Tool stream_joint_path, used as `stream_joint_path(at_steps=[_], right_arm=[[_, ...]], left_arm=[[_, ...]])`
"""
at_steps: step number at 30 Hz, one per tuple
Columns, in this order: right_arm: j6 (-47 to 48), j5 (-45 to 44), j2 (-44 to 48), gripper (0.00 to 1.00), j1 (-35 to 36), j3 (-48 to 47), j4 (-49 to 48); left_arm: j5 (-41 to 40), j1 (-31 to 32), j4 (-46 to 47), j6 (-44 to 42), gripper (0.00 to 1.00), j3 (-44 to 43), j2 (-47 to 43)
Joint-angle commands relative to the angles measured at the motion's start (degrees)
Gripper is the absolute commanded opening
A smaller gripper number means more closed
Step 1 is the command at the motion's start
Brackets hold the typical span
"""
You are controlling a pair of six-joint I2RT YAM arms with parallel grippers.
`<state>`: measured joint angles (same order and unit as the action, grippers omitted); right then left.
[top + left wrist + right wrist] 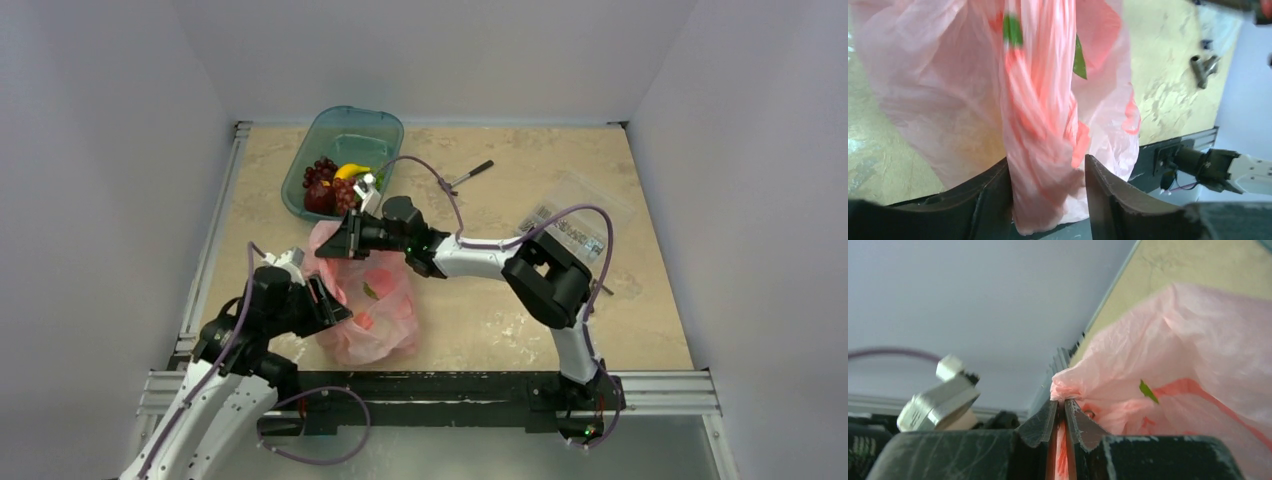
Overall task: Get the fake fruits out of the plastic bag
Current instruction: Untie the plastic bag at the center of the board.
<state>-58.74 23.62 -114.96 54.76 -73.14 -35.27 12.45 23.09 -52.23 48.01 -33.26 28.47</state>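
From the top view, the plastic bag [372, 310] lies on the tabletop [470, 330] toward the left, between both arms. The left gripper [335, 305] is open around its near-left part and the right gripper [328, 245] has its far edge. Behind it, the teal tray [370, 130] carries grapes [322, 178], a banana [351, 170] and a dark red fruit [318, 198]; I judge these are already taken out. Red and green shapes show through the pink film, so something probably remains inside, but whether it is fruit or print I cannot tell. A pen [470, 176] and a clear packet [578, 222] lie well apart on the right, not in the way

In the left wrist view, the left gripper [1048, 195] has its jaws half apart, open around a thick twisted bunch of the plastic bag [948, 90]

In the right wrist view, the right gripper [1060, 410] has its jaws almost together, pinching a thin edge of the plastic bag [1198, 340]. In my judgement the obstacle is this: only the right gripper holds the bag so far, and the film hangs collapsed over the contents
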Motion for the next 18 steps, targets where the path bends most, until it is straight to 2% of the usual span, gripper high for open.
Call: stream_joint_path(at_steps=[1,5,12,14,18], right_arm=[[-7.49,5.46,-4.3,0.09,-3.86,-13.02,-3.72],[-10.93,6.85,-11.07,0.08,-5.04,-24.57,-0.54],[-15.51,6.89,-19.63,0.08,-6.33,-37.31,1.68],[-15.35,7.24,-19.24,0.11,-6.29,-36.76,0.34],[-8.81,9.66,-13.38,0.25,-6.29,-30.56,3.62]], left_arm=[[-3.1,0.81,-7.14,5.57,0.46,-2.29,-7.69],[-2.64,0.81,-13.08,6.41,0.37,-3.23,-13.53],[-0.89,0.81,-16.65,7.27,0.34,-5.38,-19.55],[-0.21,0.81,-15.9,4.98,0.39,-8.27,-18.82],[-1.88,0.81,-15.82,-3.13,0.6,-18.64,-13.64]])
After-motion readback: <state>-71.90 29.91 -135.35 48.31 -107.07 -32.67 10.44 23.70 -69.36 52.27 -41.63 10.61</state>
